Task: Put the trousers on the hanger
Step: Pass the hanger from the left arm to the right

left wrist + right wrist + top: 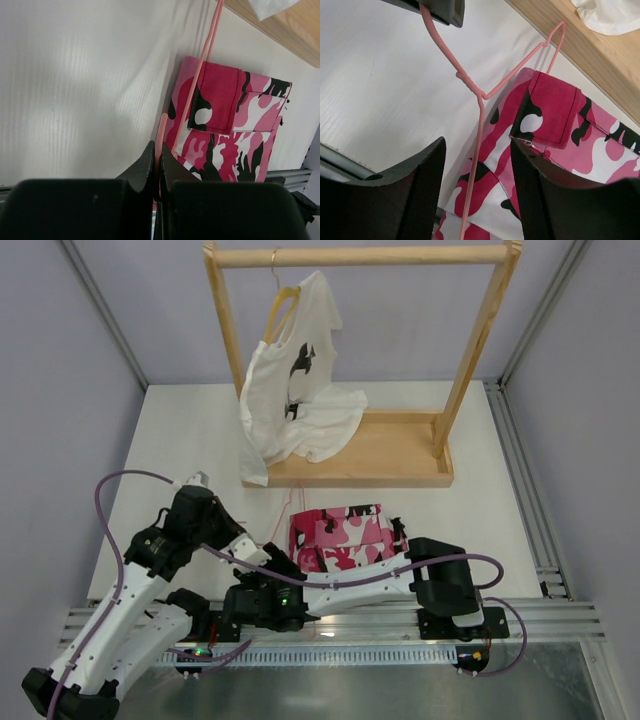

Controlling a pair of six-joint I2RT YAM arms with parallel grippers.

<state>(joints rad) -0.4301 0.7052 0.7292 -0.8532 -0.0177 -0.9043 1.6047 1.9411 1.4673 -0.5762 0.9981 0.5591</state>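
Hanger (468, 84) in left claw (159, 156), over trousers (235, 150)

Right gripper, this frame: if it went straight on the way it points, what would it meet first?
Probably the hanger: its thin pink wire runs through the gap of the open right gripper, with the trousers lying behind it. How far apart wire and cloth are is unclear.

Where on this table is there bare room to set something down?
Bare table right of the trousers, before the rack base, and at the back left beside the T-shirt. Crowded near centre: the left pincer grips the hanger, the right pincer hangs open over it.
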